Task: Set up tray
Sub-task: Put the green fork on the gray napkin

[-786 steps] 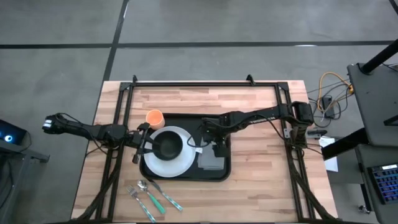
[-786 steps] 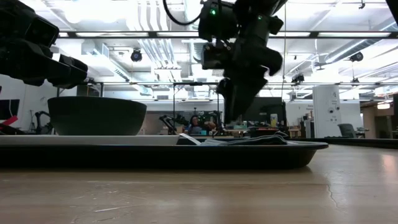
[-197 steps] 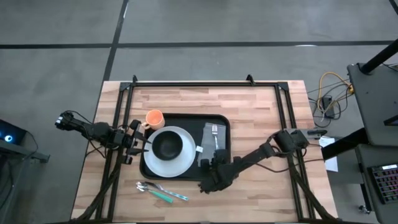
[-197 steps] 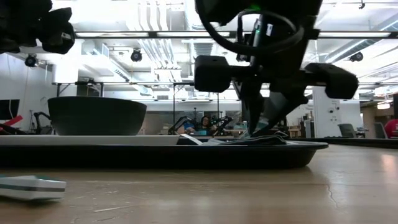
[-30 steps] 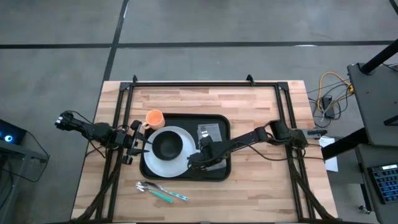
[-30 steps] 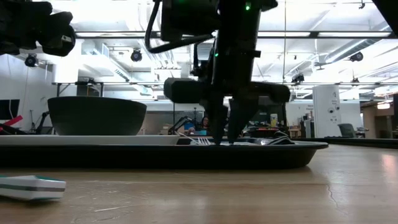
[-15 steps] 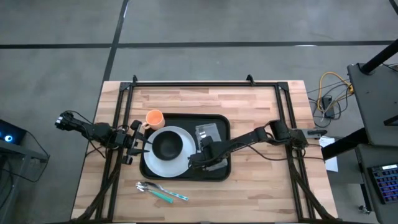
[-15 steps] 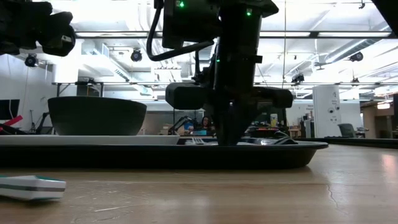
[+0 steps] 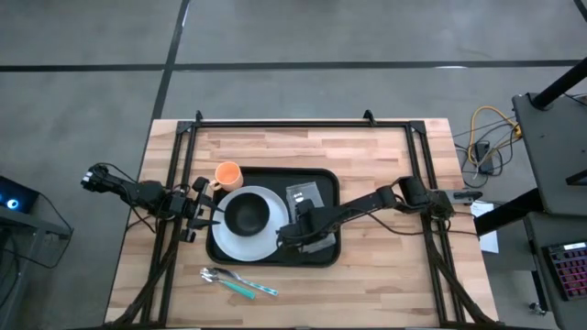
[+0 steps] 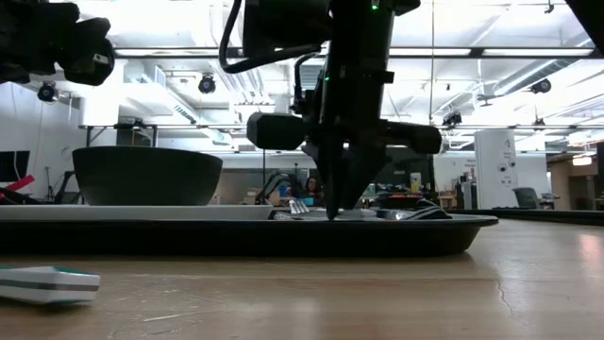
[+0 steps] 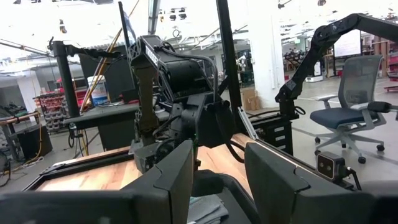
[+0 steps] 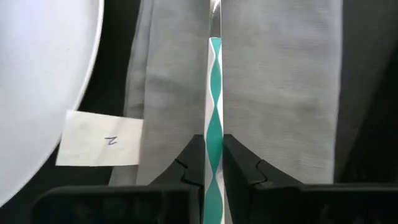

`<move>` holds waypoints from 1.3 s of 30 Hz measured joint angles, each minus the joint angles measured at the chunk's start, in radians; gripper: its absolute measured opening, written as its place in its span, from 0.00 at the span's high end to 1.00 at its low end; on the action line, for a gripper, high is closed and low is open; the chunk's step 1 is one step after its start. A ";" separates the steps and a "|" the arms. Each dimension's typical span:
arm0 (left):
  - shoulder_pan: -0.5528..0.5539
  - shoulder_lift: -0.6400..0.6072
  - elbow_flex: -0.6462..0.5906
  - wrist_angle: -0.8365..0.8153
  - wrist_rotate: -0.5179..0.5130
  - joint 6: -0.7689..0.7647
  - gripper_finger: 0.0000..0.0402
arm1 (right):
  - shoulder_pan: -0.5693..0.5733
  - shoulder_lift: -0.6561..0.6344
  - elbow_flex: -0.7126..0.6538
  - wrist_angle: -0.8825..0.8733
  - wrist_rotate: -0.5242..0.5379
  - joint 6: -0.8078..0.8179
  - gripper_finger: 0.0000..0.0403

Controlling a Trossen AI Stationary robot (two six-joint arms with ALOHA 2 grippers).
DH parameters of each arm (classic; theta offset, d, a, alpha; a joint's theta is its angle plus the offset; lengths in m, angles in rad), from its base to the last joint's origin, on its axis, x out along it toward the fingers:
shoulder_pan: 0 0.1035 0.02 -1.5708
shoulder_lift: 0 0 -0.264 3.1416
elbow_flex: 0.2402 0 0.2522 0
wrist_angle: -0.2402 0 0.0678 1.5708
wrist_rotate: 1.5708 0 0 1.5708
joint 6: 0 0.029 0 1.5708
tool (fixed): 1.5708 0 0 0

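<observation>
Showing the tray (image 9: pixel 275 258) at the centre of the wooden table (image 9: pixel 385 284). It holds a white plate (image 9: pixel 240 243) carrying a dark bowl (image 9: pixel 246 214), and, on the side of the plate nearer the right arm, a folded grey napkin (image 9: pixel 305 194). An orange cup (image 9: pixel 227 173) stands in the tray's far corner on the left arm's side; cutlery (image 9: pixel 237 283) lies on the table near the tray's front edge. The right gripper (image 12: pixel 213 167) is over the tray, above the napkin, closed on a teal-and-white utensil handle (image 12: pixel 214 93) whose head is cut off in the right wrist view. A paper tag (image 12: pixel 101 147) lies beside the plate. The left gripper (image 9: pixel 200 209) waits at the tray's edge on the left arm's side, fingers (image 11: pixel 277 180) apart, holding nothing.
</observation>
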 joint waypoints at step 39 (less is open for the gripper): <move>0.000 0.000 0.000 -0.008 0.000 0.000 0.69 | 0.005 -0.003 0.000 -0.083 -0.030 0.058 0.75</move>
